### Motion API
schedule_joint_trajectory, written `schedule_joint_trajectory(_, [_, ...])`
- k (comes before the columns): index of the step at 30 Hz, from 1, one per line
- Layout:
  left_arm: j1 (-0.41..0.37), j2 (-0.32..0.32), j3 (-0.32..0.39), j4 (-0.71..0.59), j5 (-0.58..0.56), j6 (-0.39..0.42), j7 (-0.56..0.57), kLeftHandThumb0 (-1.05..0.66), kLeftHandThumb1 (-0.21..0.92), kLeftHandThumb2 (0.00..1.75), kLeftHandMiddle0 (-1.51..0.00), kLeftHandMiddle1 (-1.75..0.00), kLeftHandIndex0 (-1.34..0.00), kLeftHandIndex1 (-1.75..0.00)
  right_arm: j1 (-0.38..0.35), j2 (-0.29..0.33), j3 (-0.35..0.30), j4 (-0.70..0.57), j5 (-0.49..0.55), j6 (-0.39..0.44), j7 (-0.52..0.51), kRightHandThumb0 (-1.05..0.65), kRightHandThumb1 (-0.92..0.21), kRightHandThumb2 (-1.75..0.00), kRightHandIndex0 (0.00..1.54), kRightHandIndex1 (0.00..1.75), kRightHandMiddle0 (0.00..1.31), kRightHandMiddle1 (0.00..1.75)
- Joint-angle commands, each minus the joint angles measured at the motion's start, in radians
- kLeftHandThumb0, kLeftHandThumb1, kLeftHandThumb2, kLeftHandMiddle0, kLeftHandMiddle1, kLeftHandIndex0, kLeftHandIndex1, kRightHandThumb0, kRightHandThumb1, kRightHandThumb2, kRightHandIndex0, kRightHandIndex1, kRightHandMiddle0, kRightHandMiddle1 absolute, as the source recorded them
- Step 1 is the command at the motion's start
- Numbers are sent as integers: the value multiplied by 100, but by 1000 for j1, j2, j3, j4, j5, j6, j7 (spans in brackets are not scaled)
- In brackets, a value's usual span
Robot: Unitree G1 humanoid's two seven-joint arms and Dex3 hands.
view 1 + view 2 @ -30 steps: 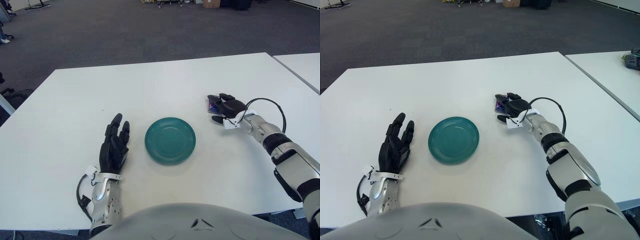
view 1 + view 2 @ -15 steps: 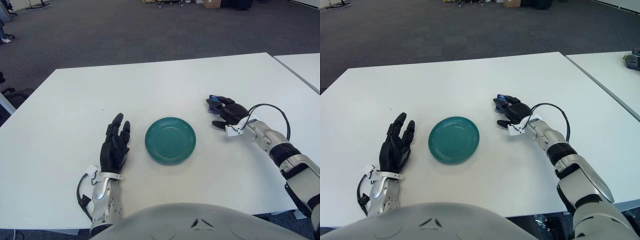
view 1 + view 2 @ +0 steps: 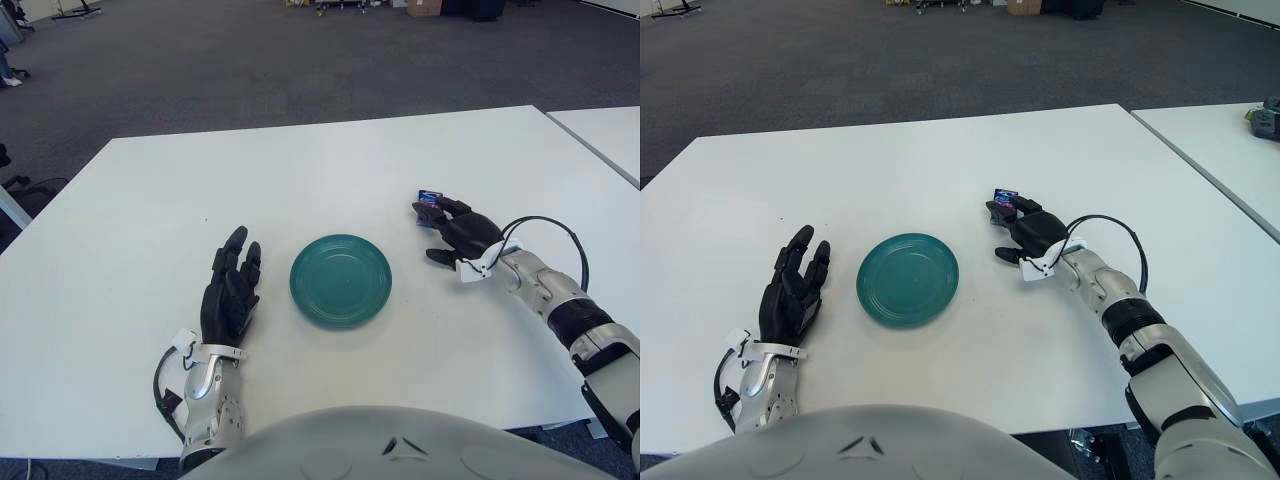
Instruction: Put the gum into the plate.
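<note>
left eye view: the gum [image 3: 431,196] is a small flat pack with a blue and pale face, sitting at the tips of the right hand [image 3: 459,233], to the right of the green plate [image 3: 341,280] and a little farther out on the white table [image 3: 150,200]; the fingers curl around its near side and look closed on it, though whether the pack is off the table i cannot tell; the left hand [image 3: 229,291] rests on its edge, fingers close together, holding nothing, just left of the plate.

right eye view: the same pack [image 3: 1005,195] shows beyond the dark fingertips [image 3: 996,208], well apart from the plate [image 3: 907,279], which holds nothing; judging by its look, the pack should be light, fairly stiff and slick in its wrapper, so a pinch across its two broad faces, near the middle, seems safer than a hold on one corner, where it could twist or slip out.
</note>
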Motion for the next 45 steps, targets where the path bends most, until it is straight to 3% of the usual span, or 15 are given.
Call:
schedule_joint_trajectory(1, [22,-19,11,73,-1,7,10,-96,92,81,-21,0,0,-61,42,2,23,16,-31,2,8,-105,-92,-93,6,0,2,5])
schedule_joint_trajectory(16, [19,-20,16,70,-14,17,2,-95,92,80,-20,0,0,-59,65,-11,4,-21,-22,10,5,-105,-92,-93,7,1,1,7])
schedule_joint_trajectory(30, [7,-18,26,76,-21,33,8,-95,92,79,-20,0,0,-60,15,24,-61,-4,27,-17,-61,-105,-92,-87,14,1,0,24])
schedule_joint_trajectory(36, [5,-20,29,75,-29,35,6,-95,92,79,-20,0,0,-57,-13,-31,-130,-182,51,-29,13,-105,-92,-82,13,0,0,26])
schedule_joint_trajectory(41, [3,-16,28,76,-27,35,4,-96,92,80,-20,0,0,-56,-20,-53,-153,-213,45,-64,28,-105,-92,-77,11,1,0,25])
schedule_joint_trajectory(45, [-2,-15,29,81,-31,35,0,-95,92,80,-20,0,0,-55,-70,-74,-154,-205,29,-108,35,-105,-92,-76,11,1,0,24])
